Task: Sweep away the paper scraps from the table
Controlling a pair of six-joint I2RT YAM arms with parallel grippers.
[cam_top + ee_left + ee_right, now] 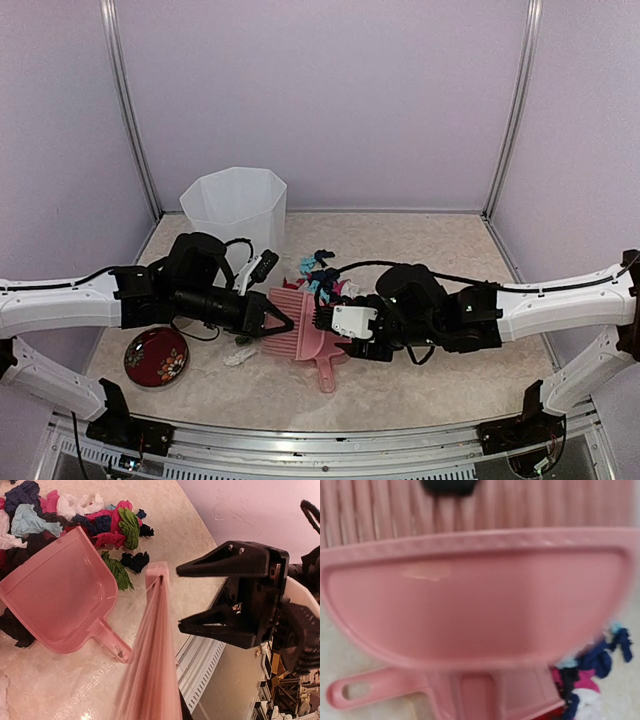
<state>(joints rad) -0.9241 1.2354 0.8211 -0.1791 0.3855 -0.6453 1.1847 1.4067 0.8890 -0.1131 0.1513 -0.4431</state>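
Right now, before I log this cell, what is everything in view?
dustpan: one, pink; mid-table
paper scraps: many, black, magenta, green, teal, navy, white; heaped at the dustpan's mouth
brush: one, pink; beside the dustpan
bin: one, white; back left
dish: one, red patterned; front left
table: one, beige mottled; under everything
walls: lilac; around
left gripper: one, black; shut on brush
right gripper: one, black; open, facing brush

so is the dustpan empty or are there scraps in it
Empty: the dustpan shows a bare pink inside, with the paper scraps heaped outside it.
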